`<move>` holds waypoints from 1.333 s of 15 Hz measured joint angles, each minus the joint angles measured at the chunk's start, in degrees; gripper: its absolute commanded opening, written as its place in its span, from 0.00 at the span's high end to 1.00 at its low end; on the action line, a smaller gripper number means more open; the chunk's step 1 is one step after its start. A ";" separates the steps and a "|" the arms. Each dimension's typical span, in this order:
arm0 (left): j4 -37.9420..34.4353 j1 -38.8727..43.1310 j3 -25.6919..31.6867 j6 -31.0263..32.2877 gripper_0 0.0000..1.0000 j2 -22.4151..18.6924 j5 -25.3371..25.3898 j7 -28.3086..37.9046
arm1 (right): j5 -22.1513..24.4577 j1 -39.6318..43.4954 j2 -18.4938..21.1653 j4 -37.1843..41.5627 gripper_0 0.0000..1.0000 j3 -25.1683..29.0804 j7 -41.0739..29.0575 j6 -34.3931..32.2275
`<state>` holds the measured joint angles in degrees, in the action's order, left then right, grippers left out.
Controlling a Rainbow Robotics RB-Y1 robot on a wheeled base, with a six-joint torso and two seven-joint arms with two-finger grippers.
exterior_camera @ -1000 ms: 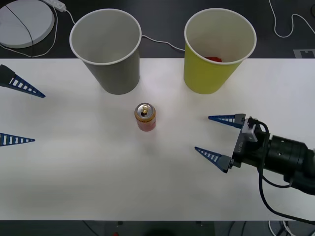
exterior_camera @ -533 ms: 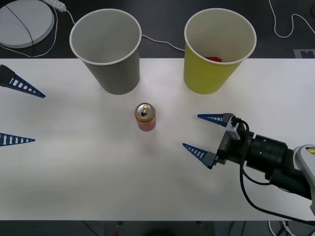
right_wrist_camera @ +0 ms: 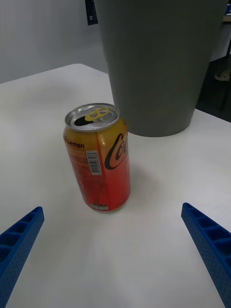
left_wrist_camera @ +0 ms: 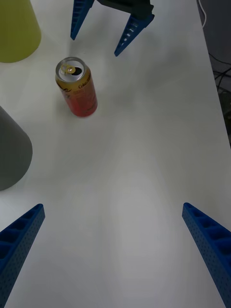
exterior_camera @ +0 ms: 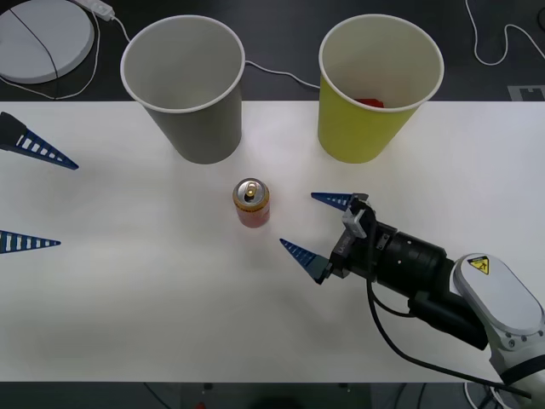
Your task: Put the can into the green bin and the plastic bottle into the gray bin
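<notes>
At the 9 o'clock edge of the front view, the left gripper (exterior_camera: 25,196) hangs high over the white table (exterior_camera: 128,298), its 2 blue ribbed fingers spread wide with nothing between them. It sits well apart from the can.

The gray bin (exterior_camera: 183,85) stands upright at 11 o'clock on the table's far edge, its white inside showing. From the right wrist camera its gray wall (right_wrist_camera: 154,62) rises just behind the can.

The can (exterior_camera: 251,203) stands upright near the table's middle, about 6 o'clock from the gray bin and near it, not touching it. Its silver top faces up with the gold tab over the open mouth. The right wrist view shows the can (right_wrist_camera: 98,156) with an orange-to-red body, a barcode and dark lettering; the left wrist view shows it (left_wrist_camera: 77,87) standing free on the bare table.

The green bin (exterior_camera: 379,85) stands upright at 1 o'clock, well apart from the gray bin, with something red lying inside that cannot be made out.

The right gripper (exterior_camera: 311,226) lies at 3 o'clock of the can, near it but not touching, fingers spread and pointing toward it, gripping nothing. Its black arm runs off toward 4 o'clock. In the left wrist view the same gripper (left_wrist_camera: 108,26) stands just beyond the can.
</notes>
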<state>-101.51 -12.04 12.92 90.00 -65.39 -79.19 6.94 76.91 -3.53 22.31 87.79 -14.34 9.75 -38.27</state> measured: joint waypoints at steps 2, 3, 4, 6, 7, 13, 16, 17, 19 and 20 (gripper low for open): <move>0.00 0.00 0.00 0.00 0.00 0.00 0.00 0.00 | 0.00 -0.73 -0.27 0.06 0.00 -2.78 -0.12 3.58; 0.00 0.00 0.00 0.00 0.00 0.00 0.00 0.00 | 0.00 -1.08 -0.37 0.06 0.00 -4.13 -0.15 5.27; 0.00 0.00 0.00 0.00 0.00 0.00 0.00 0.00 | 0.00 -1.57 -0.53 0.02 0.00 -5.89 -0.20 7.46; 0.00 0.00 0.00 0.00 0.00 0.00 0.00 0.00 | 0.00 -2.69 -0.68 -0.02 0.00 -8.76 -0.35 11.36; 0.00 0.00 0.00 0.00 0.00 0.00 0.00 0.00 | 0.00 -3.60 -0.88 -0.75 0.00 -10.22 -0.52 13.10; 0.00 0.00 0.00 0.00 0.00 0.00 0.00 0.00 | 0.00 -10.45 -5.42 -9.90 0.00 -11.18 0.11 13.94; 0.00 0.00 0.00 0.00 0.00 0.00 0.00 0.00 | 0.01 -12.94 -7.27 -13.59 0.00 -11.16 0.49 14.00; 0.00 0.00 0.00 0.00 0.00 0.00 0.00 0.00 | 0.00 -13.75 -7.82 -14.74 0.00 -11.16 0.67 13.98; 0.00 0.00 0.00 0.00 0.00 0.00 0.00 0.00 | 0.05 -14.86 -8.65 -16.09 0.00 -11.16 0.89 14.01; 0.00 0.00 0.00 0.00 0.00 0.00 0.00 0.00 | 0.06 -15.16 -8.85 -16.47 0.00 -11.16 0.96 14.01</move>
<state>-101.51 -12.04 12.92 90.00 -65.39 -79.19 6.94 76.97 -18.69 13.46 71.32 -25.50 10.71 -24.25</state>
